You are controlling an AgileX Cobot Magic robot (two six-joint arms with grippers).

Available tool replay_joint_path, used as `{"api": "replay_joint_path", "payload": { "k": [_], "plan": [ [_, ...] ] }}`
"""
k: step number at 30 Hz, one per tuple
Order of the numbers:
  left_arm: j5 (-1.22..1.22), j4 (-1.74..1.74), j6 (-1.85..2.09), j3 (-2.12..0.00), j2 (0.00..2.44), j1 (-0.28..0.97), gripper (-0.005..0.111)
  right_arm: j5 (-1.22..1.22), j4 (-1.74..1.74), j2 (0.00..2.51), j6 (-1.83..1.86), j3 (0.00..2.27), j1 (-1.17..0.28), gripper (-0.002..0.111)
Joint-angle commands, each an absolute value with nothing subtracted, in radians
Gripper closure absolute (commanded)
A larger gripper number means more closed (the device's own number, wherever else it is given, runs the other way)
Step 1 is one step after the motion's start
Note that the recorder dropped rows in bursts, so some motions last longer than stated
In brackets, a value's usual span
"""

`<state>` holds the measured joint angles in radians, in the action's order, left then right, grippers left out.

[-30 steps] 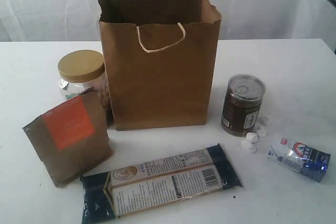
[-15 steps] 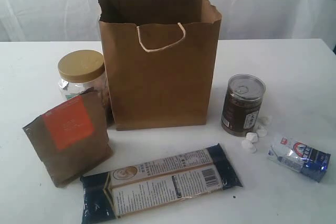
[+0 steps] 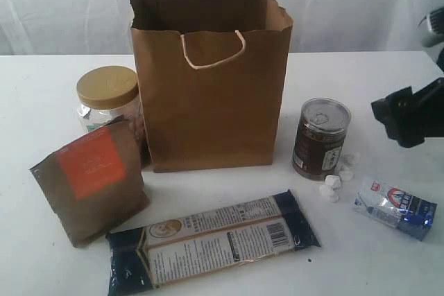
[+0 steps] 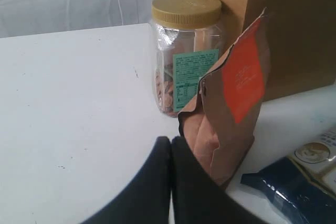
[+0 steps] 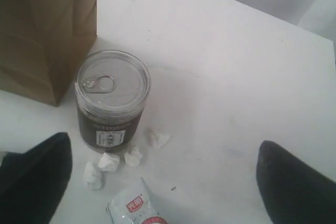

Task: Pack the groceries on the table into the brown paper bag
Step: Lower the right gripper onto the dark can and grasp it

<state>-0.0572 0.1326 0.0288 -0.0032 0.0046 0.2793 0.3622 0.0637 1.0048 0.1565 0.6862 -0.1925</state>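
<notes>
Packaging is found nearest: the long dark-blue packet is laid flat along the near edge of the table. The small blue-silver packet is laid at the near right. The left gripper is seen low on the near left with its jaws pressed together and nothing held. Just beyond it, the brown pouch with orange label is stood upright. Small white lumps are scattered by the upright dark tin can. Above these, the right gripper is held spread wide and empty. The gold-lidded clear jar is placed behind the pouch, just left of the brown paper bag, which is stood open-topped at the middle.
</notes>
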Motion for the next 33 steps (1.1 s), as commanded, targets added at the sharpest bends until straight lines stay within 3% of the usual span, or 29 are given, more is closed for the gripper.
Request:
{"api": "replay_joint_path", "payload": {
  "k": [1,10,33],
  "plan": [
    [-0.054,0.134,0.026,0.0,0.0,0.281,0.107,0.225,0.017,1.072,0.152,0.637,-0.189,0.02],
    [-0.054,0.134,0.026,0.0,0.0,0.281,0.107,0.055,-0.056,1.265,0.15,0.637,-0.199,0.02],
    [-0.054,0.134,0.026,0.0,0.0,0.281,0.107,-0.141,-0.053,1.489,0.138,0.645,-0.269,0.02]
  ]
}}
